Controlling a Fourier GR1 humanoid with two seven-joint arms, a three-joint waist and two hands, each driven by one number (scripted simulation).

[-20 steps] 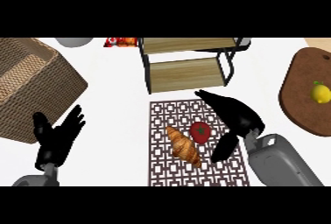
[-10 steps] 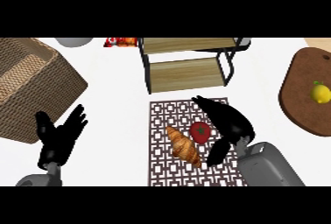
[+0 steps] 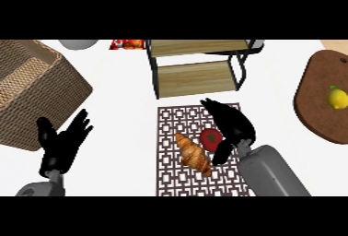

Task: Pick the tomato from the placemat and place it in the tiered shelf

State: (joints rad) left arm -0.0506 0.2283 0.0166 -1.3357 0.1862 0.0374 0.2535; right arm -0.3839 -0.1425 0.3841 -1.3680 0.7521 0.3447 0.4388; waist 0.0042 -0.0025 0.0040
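Step in hand: the reach, closing on the grasp. Tomato (image 3: pixel 211 138) sits on the placemat (image 3: pixel 178 182), in the mat's upper right part, just beside the upper end of a croissant (image 3: pixel 194 153) that lies diagonally across the mat's middle.

Right hand (image 3: pixel 231 122) is at the tomato's right side, touching or nearly so. Its fingers (image 3: pixel 214 107) reach past the fruit toward the mat's far edge, only slightly bent; the thumb (image 3: pixel 221 154) hangs at the tomato's near right. Nothing is gripped yet; the hand is open.

Left hand (image 3: pixel 62 146) rests spread and empty near the tabletop's near left edge, beside a wicker basket (image 3: pixel 34 90).

Tiered shelf (image 3: pixel 197 69) stands just beyond the mat's far edge, two wooden tiers visible.

Next move, as I judge it: curl fingers and thumb round the tomato without nudging the croissant, lift, then carry forward over the shelf's dark frame. A lemon (image 3: pixel 337 97) on a cutting board (image 3: pixel 316 115) at the right edge plays no part.
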